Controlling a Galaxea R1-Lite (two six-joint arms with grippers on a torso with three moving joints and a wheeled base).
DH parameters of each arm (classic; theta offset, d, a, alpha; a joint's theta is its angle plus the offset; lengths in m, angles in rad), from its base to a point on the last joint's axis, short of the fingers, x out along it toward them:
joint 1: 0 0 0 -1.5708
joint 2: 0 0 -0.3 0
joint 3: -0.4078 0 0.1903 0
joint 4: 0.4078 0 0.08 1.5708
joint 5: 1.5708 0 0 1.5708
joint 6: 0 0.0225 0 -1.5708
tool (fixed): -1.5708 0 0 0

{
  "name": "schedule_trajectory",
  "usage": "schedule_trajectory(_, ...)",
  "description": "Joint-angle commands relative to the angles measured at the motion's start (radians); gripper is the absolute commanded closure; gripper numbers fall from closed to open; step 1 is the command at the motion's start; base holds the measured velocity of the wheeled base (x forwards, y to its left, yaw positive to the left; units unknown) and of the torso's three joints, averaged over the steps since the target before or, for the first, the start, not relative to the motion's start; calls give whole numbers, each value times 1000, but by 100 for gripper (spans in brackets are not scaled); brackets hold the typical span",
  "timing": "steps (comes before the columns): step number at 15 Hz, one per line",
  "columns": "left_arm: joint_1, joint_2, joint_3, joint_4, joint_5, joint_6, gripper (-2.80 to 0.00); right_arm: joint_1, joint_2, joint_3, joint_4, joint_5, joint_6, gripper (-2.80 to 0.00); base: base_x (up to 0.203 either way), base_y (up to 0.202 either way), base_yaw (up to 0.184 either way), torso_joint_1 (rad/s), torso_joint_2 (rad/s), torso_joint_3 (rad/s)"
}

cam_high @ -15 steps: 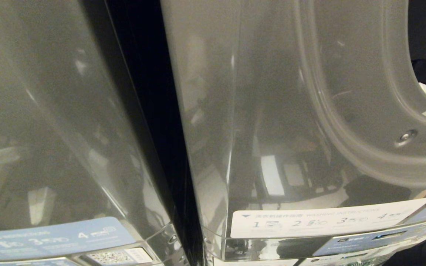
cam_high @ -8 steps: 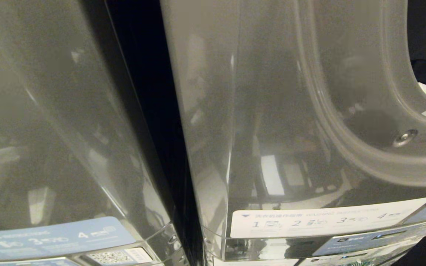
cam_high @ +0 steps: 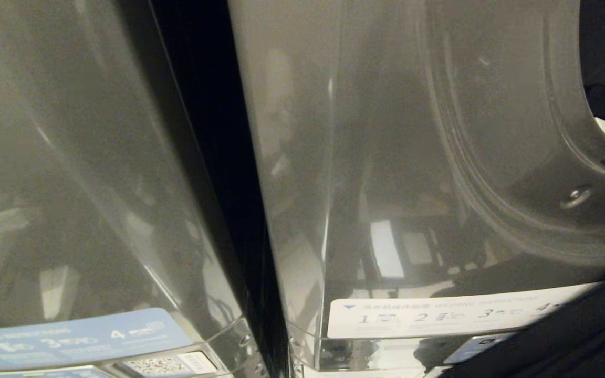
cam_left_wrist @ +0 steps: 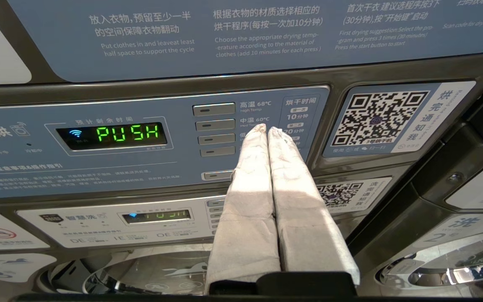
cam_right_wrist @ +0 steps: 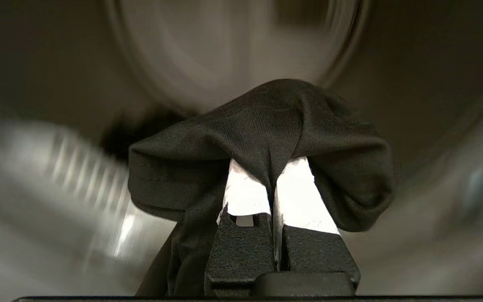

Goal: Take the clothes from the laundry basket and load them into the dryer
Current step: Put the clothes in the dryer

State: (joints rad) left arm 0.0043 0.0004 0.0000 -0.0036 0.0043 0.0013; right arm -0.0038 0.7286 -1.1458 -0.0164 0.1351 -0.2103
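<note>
Carrying: my right gripper [cam_right_wrist: 271, 167], fingers pressed together, pinches a crumpled black cotton garment [cam_right_wrist: 266, 138] that drapes over both fingertips.
Ahead of it: the round grey dryer opening [cam_right_wrist: 233, 50], near.
Other arm: my left gripper [cam_left_wrist: 268, 134], fingers pressed together and empty, is parked before the blue control panel [cam_left_wrist: 141, 138].
Risk: the pinch takes only a fold, so I judge the cloth could slip out.
Risk: the hanging tail could snag the opening's rim.
</note>
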Motion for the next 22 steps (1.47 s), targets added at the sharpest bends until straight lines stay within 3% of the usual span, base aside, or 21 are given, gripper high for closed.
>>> schedule_trajectory(1, 0, 0, 0, 1, 0, -1, 0, 0, 246, -213, -1, 2, -3, 0, 0, 0, 0, 0, 0, 0)
schedule_trajectory(6, 0, 0, 0, 1, 0, 0, 0, 3, 554, -686, -8, 1, -16, 0, 0, 0, 0, 0, 0, 0)
schedule_trajectory(8, 0, 0, 0, 1, 0, 0, 0, 4, 667, -806, -30, -20, -26, 0, 0, 0, 0, 0, 0, 0)
schedule_trajectory(12, 0, 0, 0, 1, 0, 2, 0, 5, 820, -820, -233, -158, -91, 0, 0, 0, 0, 0, 0, 0)
schedule_trajectory(14, 0, 0, 0, -1, 0, 2, 0, 14, 862, -819, -256, -190, -94, 0, 0, 0, 0, 0, 0, 0)
schedule_trajectory(18, 0, 0, 0, -1, 0, 0, 0, 100, 991, -818, -364, -235, -94, 0, 0, 0, 0, 0, 0, 0)
schedule_trajectory(22, 0, 0, 0, -1, 0, 0, 0, 196, 1050, -818, -398, -344, -80, 0, 0, 0, 0, 0, 0, 0)
